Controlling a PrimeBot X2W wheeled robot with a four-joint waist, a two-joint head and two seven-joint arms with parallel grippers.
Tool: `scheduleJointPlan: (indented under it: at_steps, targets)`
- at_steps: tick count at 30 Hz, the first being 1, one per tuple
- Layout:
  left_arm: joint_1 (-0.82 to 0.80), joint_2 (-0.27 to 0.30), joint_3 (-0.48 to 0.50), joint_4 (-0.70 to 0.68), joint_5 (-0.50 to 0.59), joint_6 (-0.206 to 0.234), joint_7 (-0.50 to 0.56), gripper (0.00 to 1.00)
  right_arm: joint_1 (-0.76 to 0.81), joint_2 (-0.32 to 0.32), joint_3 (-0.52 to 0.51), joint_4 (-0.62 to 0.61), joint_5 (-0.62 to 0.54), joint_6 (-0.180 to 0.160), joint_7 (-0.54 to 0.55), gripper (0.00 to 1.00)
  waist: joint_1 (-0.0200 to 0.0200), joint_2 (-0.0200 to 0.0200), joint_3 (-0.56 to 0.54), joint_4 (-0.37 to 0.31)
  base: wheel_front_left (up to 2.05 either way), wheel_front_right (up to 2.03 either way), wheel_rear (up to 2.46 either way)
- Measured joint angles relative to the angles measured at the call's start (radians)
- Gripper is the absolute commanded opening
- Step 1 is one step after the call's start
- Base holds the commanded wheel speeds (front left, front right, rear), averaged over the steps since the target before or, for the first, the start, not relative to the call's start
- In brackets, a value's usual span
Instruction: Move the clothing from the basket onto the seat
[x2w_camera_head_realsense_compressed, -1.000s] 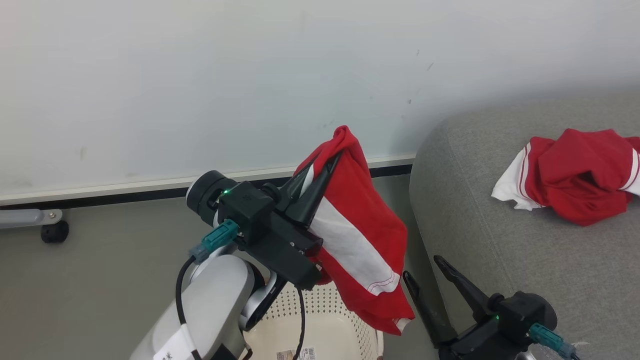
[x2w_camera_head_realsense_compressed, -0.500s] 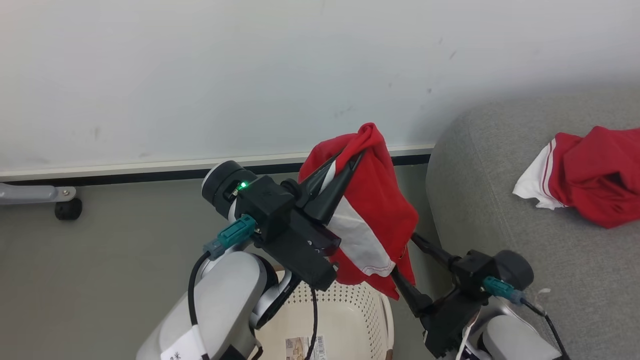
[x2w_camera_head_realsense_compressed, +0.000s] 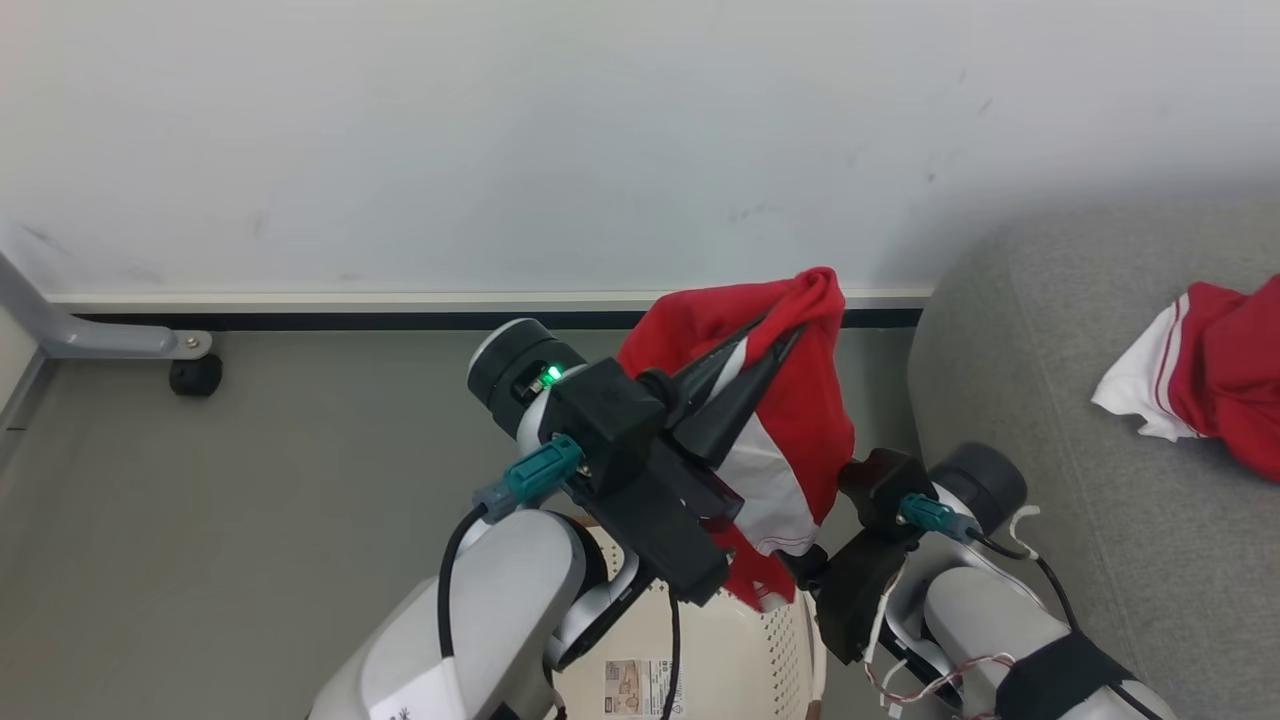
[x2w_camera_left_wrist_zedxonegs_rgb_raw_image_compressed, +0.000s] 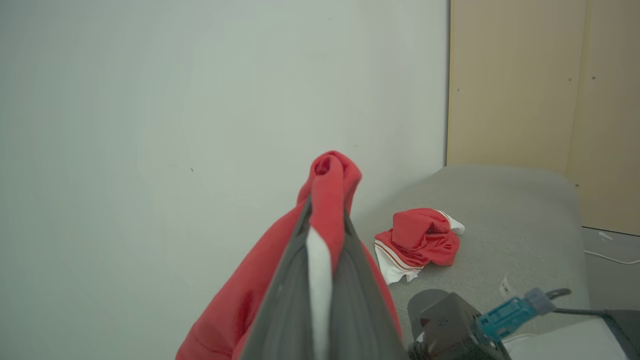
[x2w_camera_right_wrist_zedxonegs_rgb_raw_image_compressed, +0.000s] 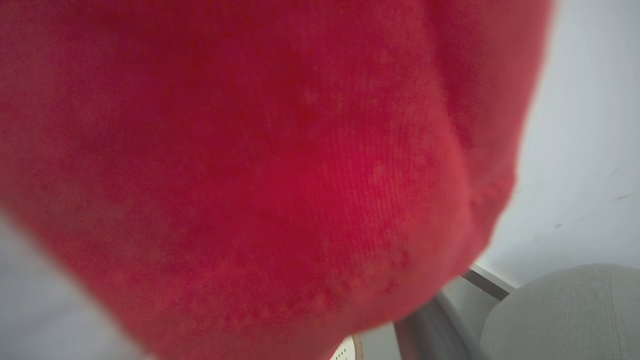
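1. Your left gripper (x2w_camera_left_wrist_zedxonegs_rgb_raw_image_compressed: 326, 215) has its 2 fingers (x2w_camera_left_wrist_zedxonegs_rgb_raw_image_compressed: 280, 310) closed on a red garment (x2w_camera_left_wrist_zedxonegs_rgb_raw_image_compressed: 330, 170) with a white strip; the cloth bunches above the tips.
2. A second red-and-white garment (x2w_camera_left_wrist_zedxonegs_rgb_raw_image_compressed: 420, 240) lies crumpled on the grey sofa (x2w_camera_left_wrist_zedxonegs_rgb_raw_image_compressed: 515, 215), near the wall (x2w_camera_left_wrist_zedxonegs_rgb_raw_image_compressed: 200, 100).
3. The right arm's wrist (x2w_camera_left_wrist_zedxonegs_rgb_raw_image_compressed: 445, 325), with its teal connector (x2w_camera_left_wrist_zedxonegs_rgb_raw_image_compressed: 505, 315), sits at the lower right.

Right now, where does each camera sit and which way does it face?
Head: up top, facing down at floor, wall, basket; left arm, right arm, left claw shut on red garment.
Left wrist: looks along its fingers, past that garment, to the sofa.
Right wrist: facing that garment close-up; likely one finger at bottom.
Head and left wrist share the second garment on the sofa.
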Motion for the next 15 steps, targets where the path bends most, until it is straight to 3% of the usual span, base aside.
scheduleJointPlan:
  at_steps: [4,5,6,7,8,15]
  targets:
    - [0.0,-0.002,-0.019,-0.001,-0.017,0.0,0.003,0.0,-0.041,0.012,0.04,0.048,0.016,0.0,-0.014,1.0,0.0,0.0,-0.001,0.024,0.0,0.0,0.0]
    - [0.0,-0.002,-0.022,-0.001,-0.024,0.0,0.007,0.0,-0.05,0.014,0.047,0.058,0.02,0.0,-0.02,0.81,0.0,0.0,-0.001,0.03,0.0,0.0,0.0]
    - [0.0,-0.002,-0.025,-0.001,-0.026,0.0,0.01,0.0,-0.06,0.018,0.049,0.068,0.026,0.0,-0.026,0.4,0.0,0.0,-0.001,0.035,0.0,0.0,0.0]
    - [0.0,-0.002,-0.027,-0.002,-0.028,0.0,0.01,0.0,-0.07,0.024,0.053,0.078,0.03,0.0,-0.031,0.4,0.0,0.0,-0.001,0.041,0.0,0.0,0.0]
    - [0.0,-0.002,-0.027,-0.003,-0.03,0.0,0.01,0.0,-0.079,0.029,0.054,0.086,0.035,0.0,-0.036,0.0,0.0,0.0,-0.001,0.045,0.0,0.0,0.0]
    - [0.002,0.008,-0.013,-0.002,-0.035,0.0,0.019,0.0,-0.108,0.057,0.083,0.127,0.071,0.0,-0.054,0.0,0.0,0.0,0.0,0.056,0.0,0.0,0.0]
